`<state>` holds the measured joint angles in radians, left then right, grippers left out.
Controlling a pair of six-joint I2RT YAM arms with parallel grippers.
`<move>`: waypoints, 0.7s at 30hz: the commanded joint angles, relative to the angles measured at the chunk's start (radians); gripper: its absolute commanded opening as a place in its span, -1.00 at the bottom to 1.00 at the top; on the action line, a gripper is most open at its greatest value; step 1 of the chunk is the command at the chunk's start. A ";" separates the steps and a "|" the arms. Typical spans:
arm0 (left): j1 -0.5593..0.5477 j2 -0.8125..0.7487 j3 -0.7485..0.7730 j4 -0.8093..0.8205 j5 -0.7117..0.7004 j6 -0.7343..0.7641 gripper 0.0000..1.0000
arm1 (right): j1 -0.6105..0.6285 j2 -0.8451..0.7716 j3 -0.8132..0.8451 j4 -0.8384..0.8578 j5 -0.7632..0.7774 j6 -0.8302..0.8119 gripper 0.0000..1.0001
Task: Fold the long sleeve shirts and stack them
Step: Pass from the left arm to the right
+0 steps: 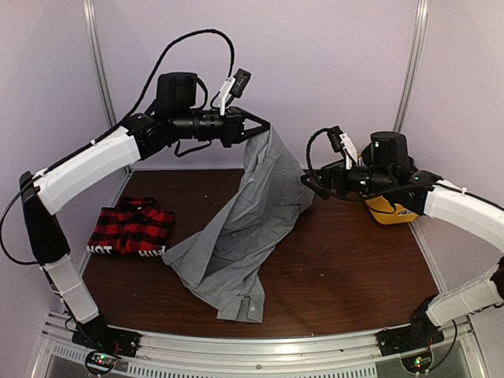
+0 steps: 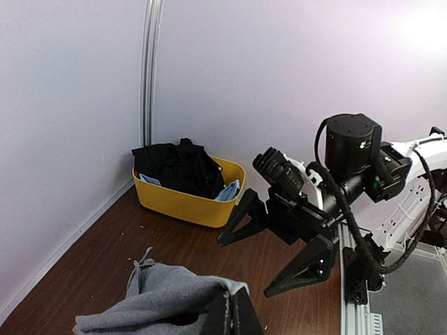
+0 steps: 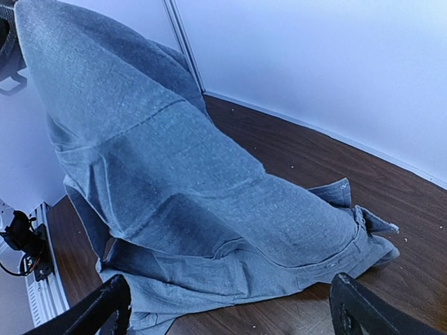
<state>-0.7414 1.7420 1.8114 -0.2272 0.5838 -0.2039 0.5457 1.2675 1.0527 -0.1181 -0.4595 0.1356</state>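
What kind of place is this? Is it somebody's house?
Probably a robot test booth, not a house: two robot arms are bolted to the edge of a wooden table, plain walls with metal posts close it in, and the left gripper holds up a grey shirt.

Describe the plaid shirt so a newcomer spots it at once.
Start at the brown table and go to its left side. There the plaid shirt lies folded compactly, beside the draped grey shirt. It alone is red-and-black checked, with white lettering along its near edge.
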 commanded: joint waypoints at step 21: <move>-0.067 0.009 0.035 0.086 0.197 -0.064 -1.00 | 0.053 0.080 0.098 0.017 -0.163 -0.097 0.60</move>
<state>-0.8051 1.7706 1.8122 -0.2100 0.7380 -0.2607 0.5900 1.3209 1.1084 -0.0494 -0.5831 0.1143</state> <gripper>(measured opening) 0.008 0.854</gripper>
